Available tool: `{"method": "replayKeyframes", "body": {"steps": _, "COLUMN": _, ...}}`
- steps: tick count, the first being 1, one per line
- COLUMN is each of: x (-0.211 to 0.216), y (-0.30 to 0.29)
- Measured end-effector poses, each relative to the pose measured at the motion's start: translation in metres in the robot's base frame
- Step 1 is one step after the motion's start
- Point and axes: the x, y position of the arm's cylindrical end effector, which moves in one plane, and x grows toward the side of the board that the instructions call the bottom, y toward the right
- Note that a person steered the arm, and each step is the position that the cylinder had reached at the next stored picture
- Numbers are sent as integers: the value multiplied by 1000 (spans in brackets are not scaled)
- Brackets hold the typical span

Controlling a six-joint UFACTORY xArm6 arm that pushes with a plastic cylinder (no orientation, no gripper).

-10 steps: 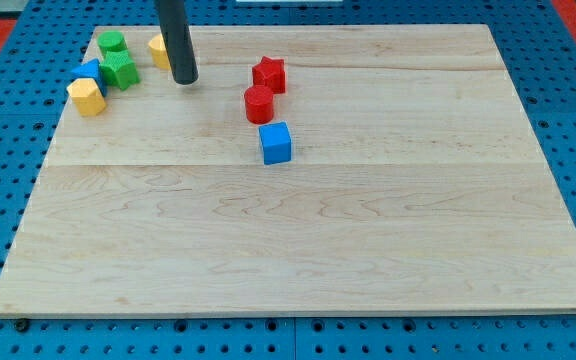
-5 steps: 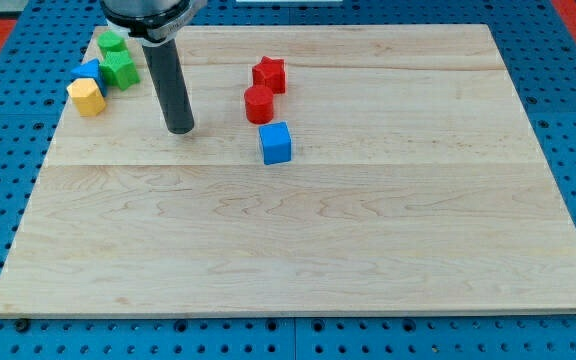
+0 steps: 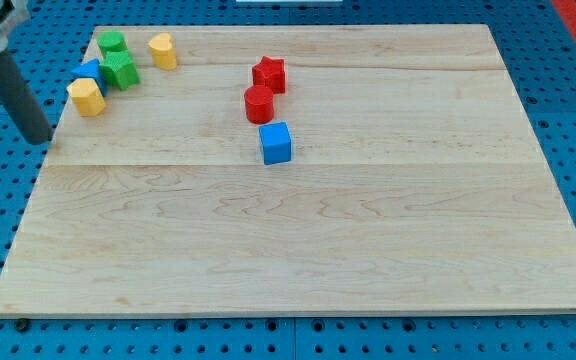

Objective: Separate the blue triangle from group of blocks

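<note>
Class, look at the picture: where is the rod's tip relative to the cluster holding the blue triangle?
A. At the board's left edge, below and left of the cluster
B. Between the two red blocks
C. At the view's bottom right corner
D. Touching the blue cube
A: my tip sits at the left edge of the board, below and left of the blue triangle and yellow block, touching neither.

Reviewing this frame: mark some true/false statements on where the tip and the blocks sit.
1. My tip is at the board's left edge, below-left of the yellow block. True.
2. My tip touches the blue triangle. False: it stands apart from it.
3. The blue cube lies below the red cylinder. True.
4. The red star sits in the left cluster. False: it is mid-board, above the red cylinder.
5. The blue triangle sits beside the green star. True.
</note>
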Motion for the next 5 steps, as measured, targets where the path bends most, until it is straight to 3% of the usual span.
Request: {"method": "replayKeyframes", "body": {"steps": 5, "x": -7, "y": 0}}
